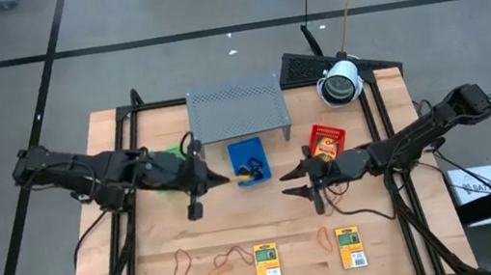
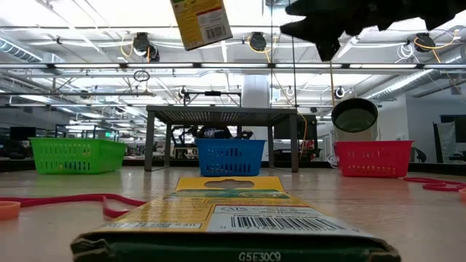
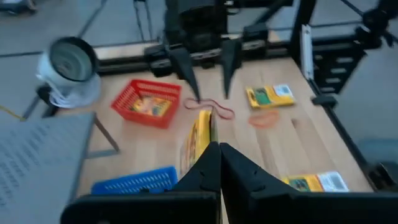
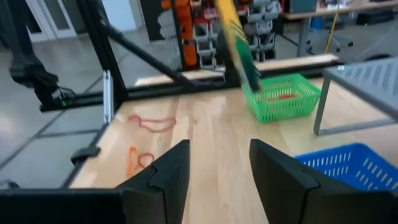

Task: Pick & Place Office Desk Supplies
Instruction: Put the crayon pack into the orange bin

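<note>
While our left gripper (image 3: 214, 163) hangs in the air above the middle of the wooden table (image 1: 147, 259), its two fingers are squeezed tight on the edge of a yellow packet (image 3: 200, 138) with green-black print. We see this held packet from the low camera too, high up and tilted. It sits just beside the blue tray (image 1: 249, 159), on the side near the green tray (image 1: 163, 159). Our right gripper (image 1: 297, 182) floats over the table in front of the red tray (image 1: 327, 140), and its fingers (image 4: 168, 168) are spread apart with nothing between them. A yellow packet in the red tray (image 3: 149, 104) lies flat inside it. Two more packets lie flat near the front edge of the table: the left flat packet (image 1: 266, 263) and the right flat packet (image 1: 350, 247), well apart from each other. Thin orange-red rubber bands (image 1: 179, 268) lie near the front edge too, and one more rubber band (image 1: 323, 236) lies between the two flat packets. Some dark and orange small things (image 1: 251, 169) rest in the blue tray, but we cannot tell just what they are. The grey metal shelf (image 1: 236, 110) with little holes stands behind the blue tray, and a white round lamp (image 1: 340, 82) stands behind the red tray.
</note>
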Robot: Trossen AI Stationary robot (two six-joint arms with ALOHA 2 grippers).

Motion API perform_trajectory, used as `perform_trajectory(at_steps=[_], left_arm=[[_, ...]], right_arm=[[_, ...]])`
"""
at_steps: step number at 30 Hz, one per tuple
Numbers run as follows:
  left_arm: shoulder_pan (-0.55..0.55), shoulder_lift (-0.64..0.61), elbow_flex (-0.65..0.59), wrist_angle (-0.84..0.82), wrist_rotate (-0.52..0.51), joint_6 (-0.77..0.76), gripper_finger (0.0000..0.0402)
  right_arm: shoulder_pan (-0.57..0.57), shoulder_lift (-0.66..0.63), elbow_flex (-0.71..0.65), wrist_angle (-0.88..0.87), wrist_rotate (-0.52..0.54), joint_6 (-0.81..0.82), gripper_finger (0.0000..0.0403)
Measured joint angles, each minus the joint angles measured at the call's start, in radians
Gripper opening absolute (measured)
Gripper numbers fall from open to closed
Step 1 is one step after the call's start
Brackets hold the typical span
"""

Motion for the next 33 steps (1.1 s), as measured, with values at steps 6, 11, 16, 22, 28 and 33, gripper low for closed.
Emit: perform_trajectory(at_steps=[6,11,16,22,28,33], left_arm=[[0.076,0.012,0.0,0.049,0.017,0.013,0.0001],[0.126,0.046,-0.001,0.083,0.096,0.012,0.0],[0.15,0.099,0.0,0.146,0.161,0.012,0.0],[0.151,0.119,0.002,0.18,0.16,-0.023,0.0006],[0.143,0.114,0.0,0.227,0.16,-0.087,0.0018],[0.143,0.118,0.0,0.281,0.159,-0.157,0.0013]], right_arm=[[0.0,-0.099,0.0,-0.055,0.0,-0.002,0.0155],[-0.018,-0.118,0.0,-0.038,-0.004,-0.01,0.0155],[-0.064,-0.087,0.0,-0.037,-0.026,0.033,0.0155],[-0.067,-0.026,0.0,0.02,-0.128,0.037,0.0155],[-0.046,0.014,0.0,0.033,-0.132,-0.046,0.0155],[-0.045,0.014,0.0,0.024,-0.129,-0.127,0.0155]])
